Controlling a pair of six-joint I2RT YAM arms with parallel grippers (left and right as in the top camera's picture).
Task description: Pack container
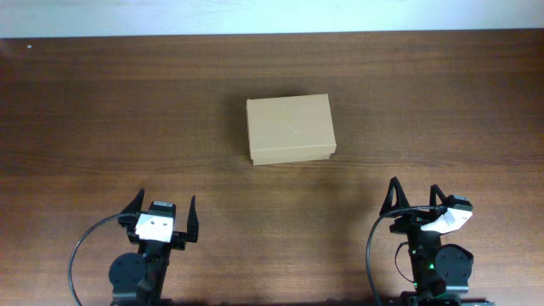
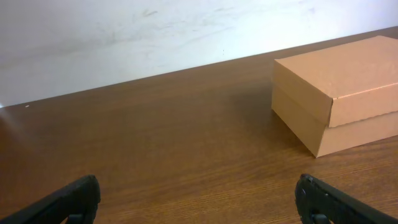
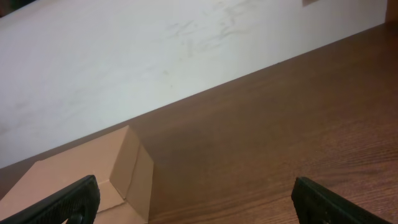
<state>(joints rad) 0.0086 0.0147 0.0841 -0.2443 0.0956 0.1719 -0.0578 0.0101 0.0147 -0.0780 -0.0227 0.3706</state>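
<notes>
I judged the cardboard box (image 1: 290,129) light and fairly stiff yet crushable, its plain sides a little slick, so the lid's (image 2: 348,68) front edge seemed the best hold. It was tan-brown, rectangular, unmarked and closed flat on the wooden table (image 1: 102,110), ahead and right of my left claw (image 1: 167,204), ahead and left of my right claw (image 1: 416,191). Both claws had their fingers spread apart, empty.

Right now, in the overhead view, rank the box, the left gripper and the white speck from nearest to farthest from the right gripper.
From the right gripper:
1. Box, ahead and to its left.
2. Left gripper, level with it, across to the left.
3. White speck, far back on the left.
</notes>
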